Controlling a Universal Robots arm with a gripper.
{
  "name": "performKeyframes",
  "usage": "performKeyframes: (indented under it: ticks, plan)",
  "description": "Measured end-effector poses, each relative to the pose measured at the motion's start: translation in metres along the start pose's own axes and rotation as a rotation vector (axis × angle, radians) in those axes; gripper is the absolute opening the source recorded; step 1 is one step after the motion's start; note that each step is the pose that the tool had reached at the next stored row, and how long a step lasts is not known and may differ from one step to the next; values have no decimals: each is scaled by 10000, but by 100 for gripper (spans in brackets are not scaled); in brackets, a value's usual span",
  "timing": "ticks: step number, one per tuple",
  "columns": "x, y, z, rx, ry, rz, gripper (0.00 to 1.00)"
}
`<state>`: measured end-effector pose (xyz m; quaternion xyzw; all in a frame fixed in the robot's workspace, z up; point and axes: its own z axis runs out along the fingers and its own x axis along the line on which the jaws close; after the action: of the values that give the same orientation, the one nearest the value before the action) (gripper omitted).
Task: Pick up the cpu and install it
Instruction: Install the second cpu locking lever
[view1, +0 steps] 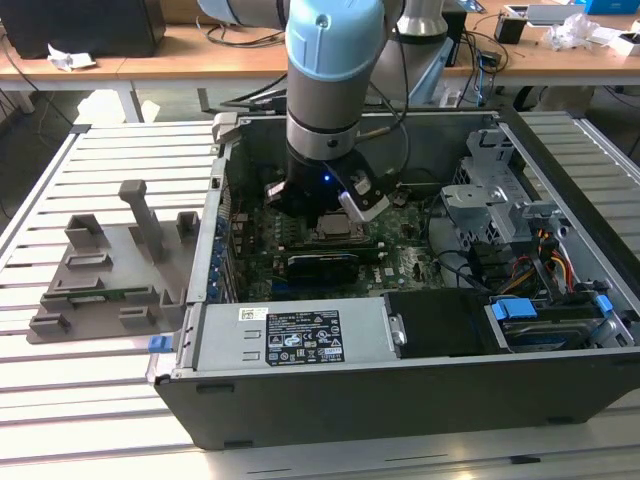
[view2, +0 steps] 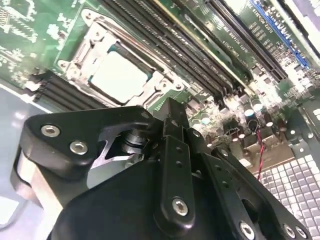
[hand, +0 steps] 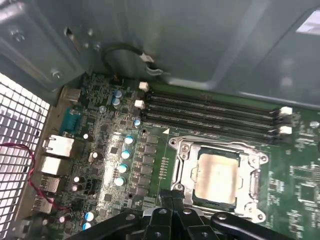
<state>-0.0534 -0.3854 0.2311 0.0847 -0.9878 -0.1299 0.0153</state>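
Inside an open computer case (view1: 400, 400) on a slatted table (view1: 110, 180), the cpu (hand: 217, 175) sits in its socket frame (hand: 182, 150); the gripper (view2: 172, 117) above it has fingers pressed together, holding nothing.

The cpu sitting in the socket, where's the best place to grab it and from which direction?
Probably straight from above, on two opposite thin rims of the flat silvery square cpu. It lies level inside the metal socket frame, whose bars crowd its sides, so little edge is exposed.
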Motion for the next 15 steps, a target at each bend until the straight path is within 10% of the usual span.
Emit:
performKeyframes:
  ticks: [6, 8, 11, 15]
  plan:
    - [-348, 122, 53, 88, 199, 53, 11]
    - [-502, 233, 105, 546, 282, 86, 11]
    - [-542, 361, 139, 986, 354, 112, 11]
    - [-568, 449, 158, 1907, 503, 170, 11]
